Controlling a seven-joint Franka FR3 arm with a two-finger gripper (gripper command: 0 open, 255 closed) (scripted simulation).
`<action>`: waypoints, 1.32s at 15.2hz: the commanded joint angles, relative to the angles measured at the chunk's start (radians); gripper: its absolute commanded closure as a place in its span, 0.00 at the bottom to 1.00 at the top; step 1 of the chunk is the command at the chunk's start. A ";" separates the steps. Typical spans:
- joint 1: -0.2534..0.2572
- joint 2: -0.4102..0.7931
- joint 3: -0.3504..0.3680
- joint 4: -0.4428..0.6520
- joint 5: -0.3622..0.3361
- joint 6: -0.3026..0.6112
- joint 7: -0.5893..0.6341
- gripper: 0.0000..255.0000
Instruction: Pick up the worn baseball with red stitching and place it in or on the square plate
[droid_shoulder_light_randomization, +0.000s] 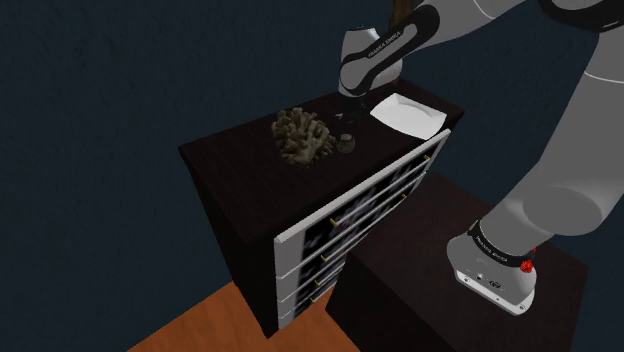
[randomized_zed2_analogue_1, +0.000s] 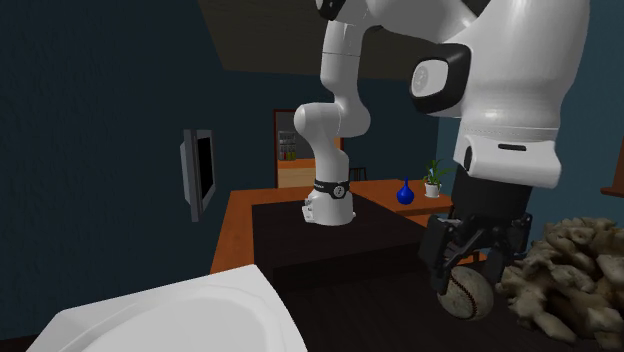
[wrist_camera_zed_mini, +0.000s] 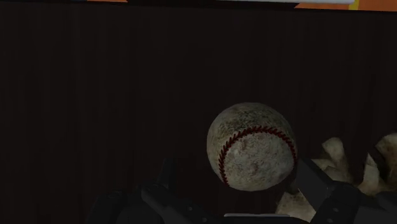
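Observation:
A worn, dirty-white baseball (wrist_camera_zed_mini: 251, 146) with red stitching rests on the dark dresser top (droid_shoulder_light_randomization: 230, 150). My black gripper (wrist_camera_zed_mini: 236, 170) is open, its two fingers standing apart on either side of the ball without clasping it. In the second exterior view the gripper (randomized_zed2_analogue_1: 462, 258) hangs just over the baseball (randomized_zed2_analogue_1: 470, 295), fingers reaching down around its upper part. In the shoulder view the baseball (droid_shoulder_light_randomization: 347, 142) lies under the gripper (droid_shoulder_light_randomization: 345, 120), between a rough lump and the white square plate (droid_shoulder_light_randomization: 408, 113). The plate (randomized_zed2_analogue_1: 170, 315) also fills the second exterior view's lower left.
A pale, rough coral-like lump (droid_shoulder_light_randomization: 303, 135) sits close beside the ball, also visible beside the gripper (wrist_camera_zed_mini: 331, 156) and at the second exterior view's right (randomized_zed2_analogue_1: 570, 270). The dresser's drawer fronts (droid_shoulder_light_randomization: 360, 220) face the stand (droid_shoulder_light_randomization: 495, 265). Orange wooden floor (droid_shoulder_light_randomization: 210, 325) lies below.

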 joint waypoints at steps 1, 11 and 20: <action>0.011 0.022 0.012 -0.012 0.004 0.002 0.001 0.00; 0.011 0.022 0.012 -0.012 0.004 0.002 0.001 1.00; 0.011 -0.067 0.011 0.005 -0.002 -0.104 0.004 1.00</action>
